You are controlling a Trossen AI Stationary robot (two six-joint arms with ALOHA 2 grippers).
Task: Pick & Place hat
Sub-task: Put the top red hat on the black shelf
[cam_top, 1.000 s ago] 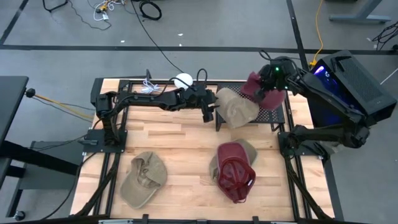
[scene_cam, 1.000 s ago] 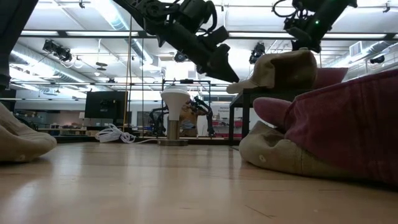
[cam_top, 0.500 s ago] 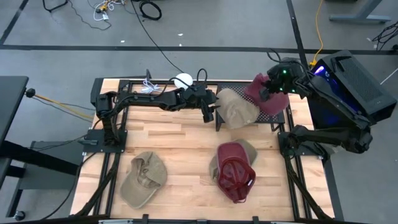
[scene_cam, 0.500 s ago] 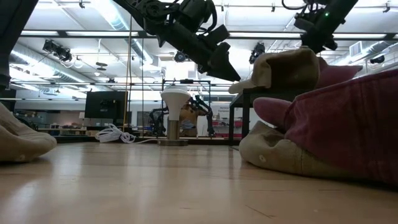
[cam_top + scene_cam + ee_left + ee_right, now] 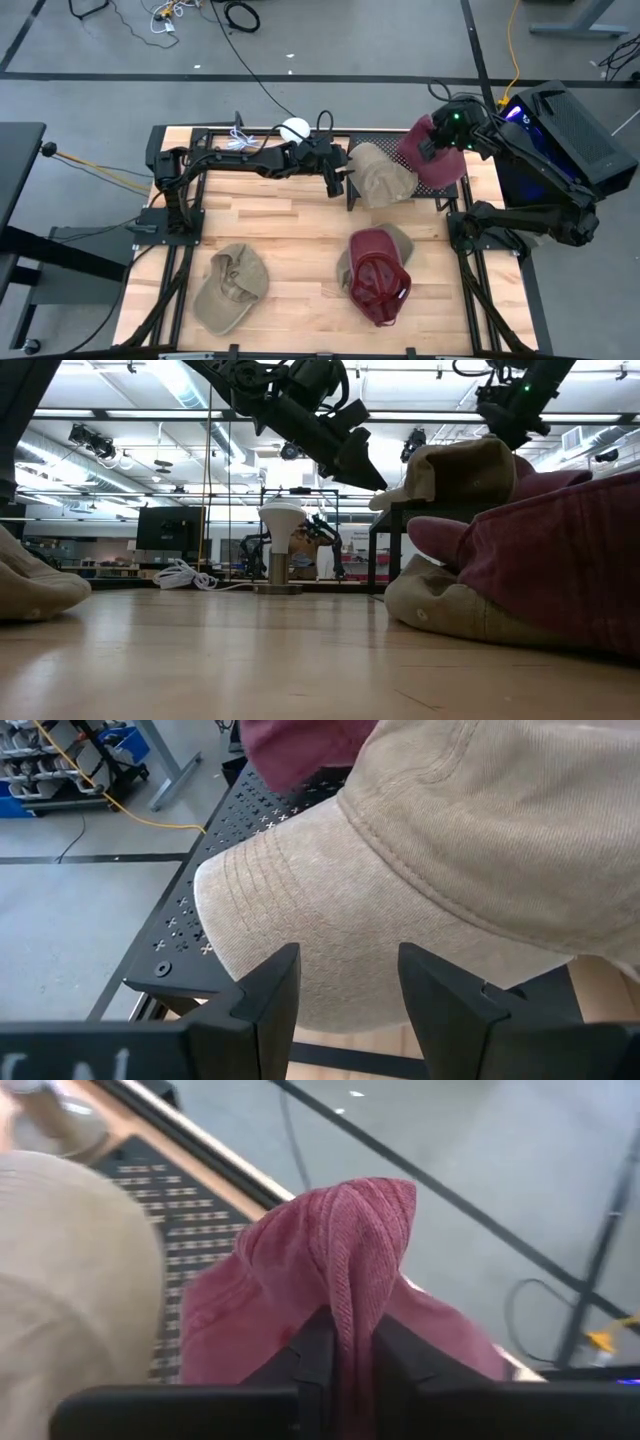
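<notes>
In the high view's upper right, the right gripper (image 5: 437,150) pinches a maroon hat (image 5: 432,160) over the black rack (image 5: 452,186), beside a tan hat (image 5: 383,173). The left gripper (image 5: 338,184) hovers nearby, jaws parted, empty. Three hats remain on the surface (image 5: 300,260).

A robotics lab or workshop: grey concrete floor (image 5: 330,40) strewn with cables (image 5: 240,15), exposed ceiling ducts and strip lights, monitor (image 5: 168,528), more robot rigs behind
</notes>
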